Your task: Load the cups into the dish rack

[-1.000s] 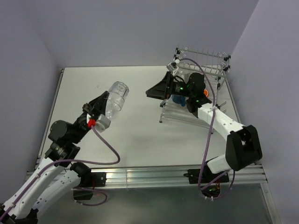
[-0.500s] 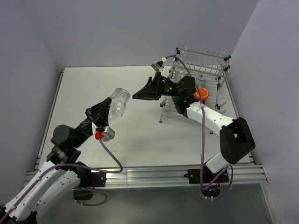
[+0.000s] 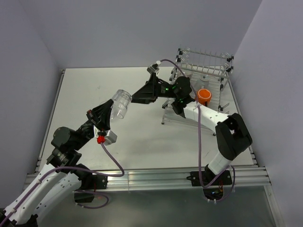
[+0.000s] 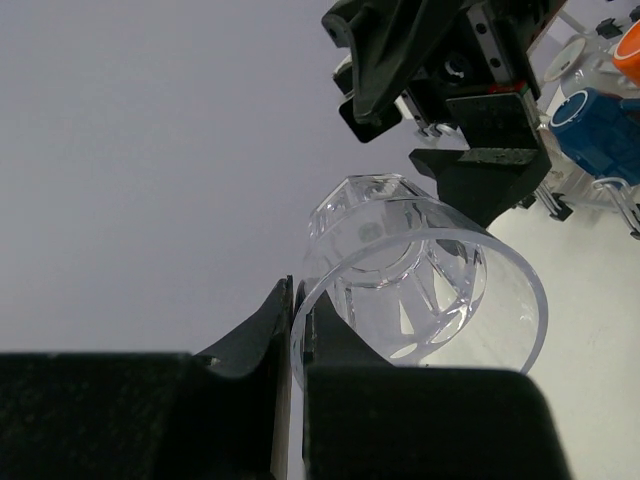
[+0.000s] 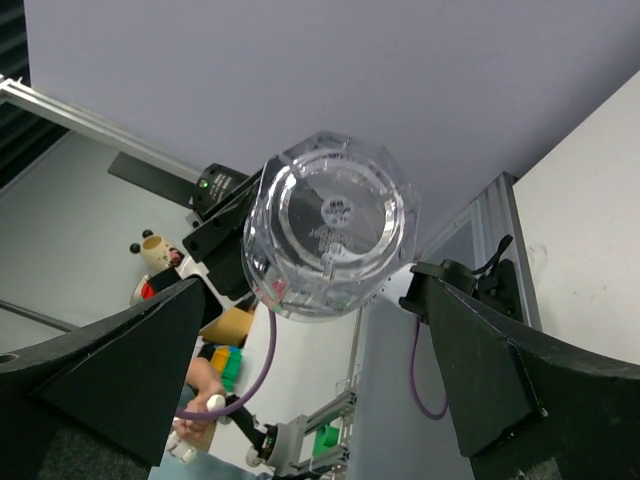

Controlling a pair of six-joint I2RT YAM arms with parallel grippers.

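A: Left gripper (image 3: 108, 109) clamps the clear faceted glass tumbler (image 3: 121, 102) aloft; right gripper (image 3: 137, 97) gapes just beyond, silver wire dish rack (image 3: 215, 71) behind it.

B: Left wrist: rim pinched. Right wrist: base centred between spread jaws. Handover, probably; closing comes next.

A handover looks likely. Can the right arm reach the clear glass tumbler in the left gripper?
Likely yes. The clear glass tumbler, held in the left gripper, points its base at the right gripper, whose fingers are spread wide; nothing stands between them.

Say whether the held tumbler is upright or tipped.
Tipped: the tumbler slants sideways in the left gripper, its base facing the right gripper.
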